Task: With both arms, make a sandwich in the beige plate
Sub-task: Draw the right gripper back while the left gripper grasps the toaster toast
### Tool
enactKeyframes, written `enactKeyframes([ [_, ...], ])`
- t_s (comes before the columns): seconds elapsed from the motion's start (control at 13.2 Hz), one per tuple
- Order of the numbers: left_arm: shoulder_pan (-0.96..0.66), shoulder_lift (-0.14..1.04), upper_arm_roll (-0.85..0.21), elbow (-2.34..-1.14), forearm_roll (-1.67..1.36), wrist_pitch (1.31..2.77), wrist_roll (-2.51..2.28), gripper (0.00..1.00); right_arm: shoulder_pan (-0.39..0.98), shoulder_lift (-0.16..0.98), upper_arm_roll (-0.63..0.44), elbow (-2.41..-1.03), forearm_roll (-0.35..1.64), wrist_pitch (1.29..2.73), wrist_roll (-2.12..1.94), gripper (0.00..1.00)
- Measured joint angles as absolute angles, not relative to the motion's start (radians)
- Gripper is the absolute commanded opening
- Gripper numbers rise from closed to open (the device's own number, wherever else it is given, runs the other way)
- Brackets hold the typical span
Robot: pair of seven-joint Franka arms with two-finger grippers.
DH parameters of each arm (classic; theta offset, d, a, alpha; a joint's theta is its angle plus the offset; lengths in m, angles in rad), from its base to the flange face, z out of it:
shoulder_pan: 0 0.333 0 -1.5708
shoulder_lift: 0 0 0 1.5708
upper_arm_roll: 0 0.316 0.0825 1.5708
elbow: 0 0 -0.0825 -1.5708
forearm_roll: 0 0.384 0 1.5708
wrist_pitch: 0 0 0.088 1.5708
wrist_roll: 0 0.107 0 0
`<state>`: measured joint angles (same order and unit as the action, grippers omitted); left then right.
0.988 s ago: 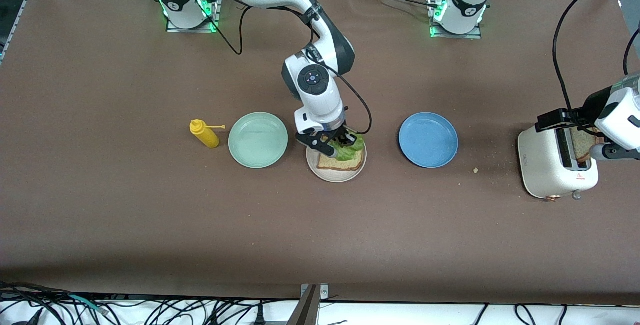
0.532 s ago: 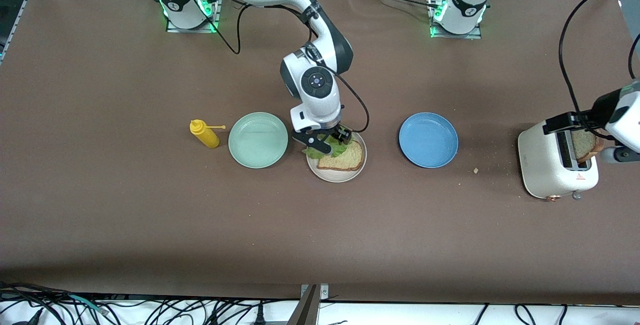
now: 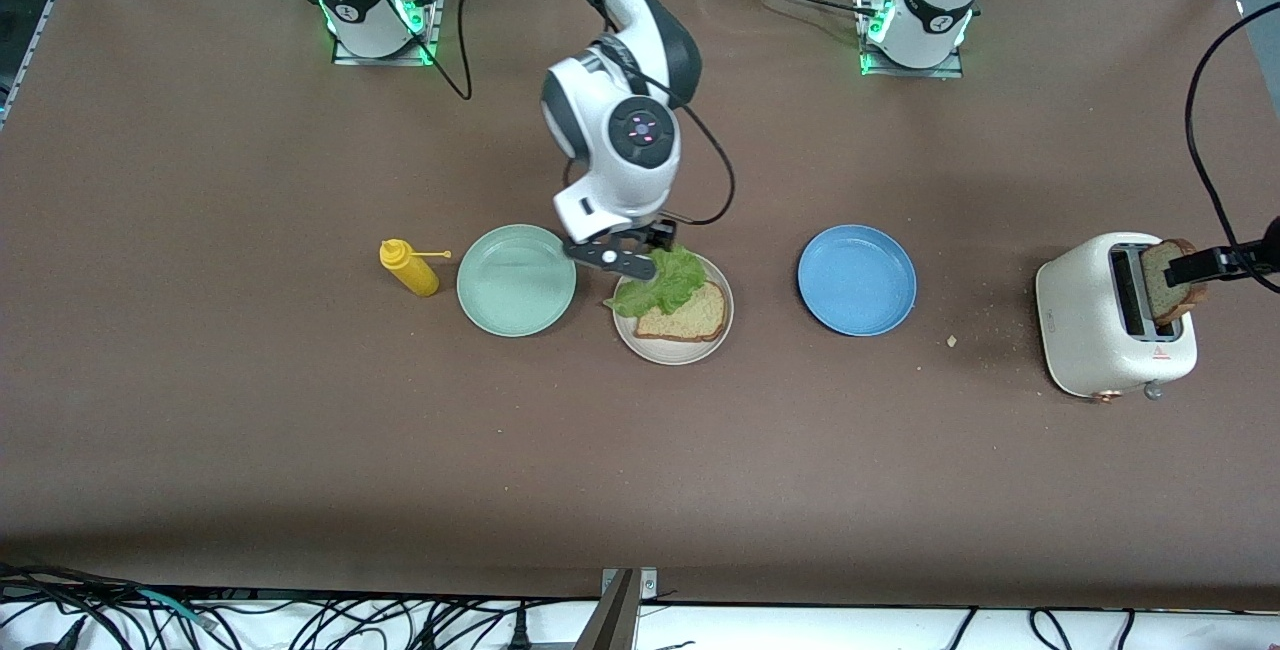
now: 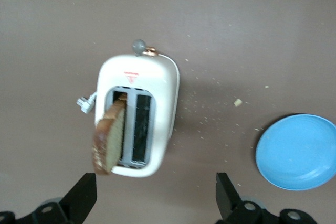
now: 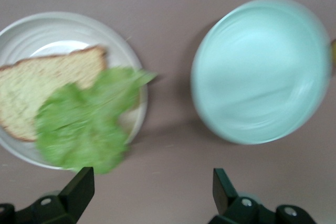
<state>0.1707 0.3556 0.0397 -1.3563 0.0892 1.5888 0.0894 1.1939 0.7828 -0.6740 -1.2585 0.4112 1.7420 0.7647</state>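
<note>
On the round, matte, pale beige plate [image 3: 672,347], one square slice of brown wholemeal bread [image 3: 690,316] is seen lying flat, with a ruffled green lettuce leaf [image 3: 660,283] draped over its edge and spilling past the plate rim. The right pincer [image 3: 628,252] is moving away well above the lettuce, over the plate edge nearest the mint-green plate; its black fingers [image 5: 79,190] are spread wide and nothing is gripped. A second earlier the leaf was pinched in this pincer low over the bread; since then it has been released and the pincer raised.

Beside the right pincer, toward the right arm's end of the brown matte surface [image 3: 300,430], a round, shallow, mint-green plate [image 3: 516,280] is found, and then a yellow squeeze bottle [image 3: 409,268].

The left pincer [image 4: 155,198] is held over the glossy white two-slot toaster [image 3: 1110,325], fully spread and empty; a second brown bread slice [image 3: 1168,280] stands tilted in one slot. Crumbs are scattered between the toaster and a round blue plate [image 3: 857,280].
</note>
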Motion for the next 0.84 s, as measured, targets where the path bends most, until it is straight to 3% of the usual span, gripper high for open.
enactKeyframes([
  [0.23,0.255,0.405,0.041,-1.374,0.089,1.650,0.177,1.00,1.170,0.713,-0.817,-1.265,0.420,1.609,0.532,1.00],
  [0.61,0.290,0.419,0.039,-1.513,0.086,1.802,0.185,1.00,1.132,0.688,-1.006,-1.285,0.508,1.522,0.305,1.00],
  [0.84,0.292,0.385,0.039,-1.590,0.085,1.886,0.185,1.00,1.019,0.642,-0.974,-1.285,0.511,1.503,0.271,1.00],
])
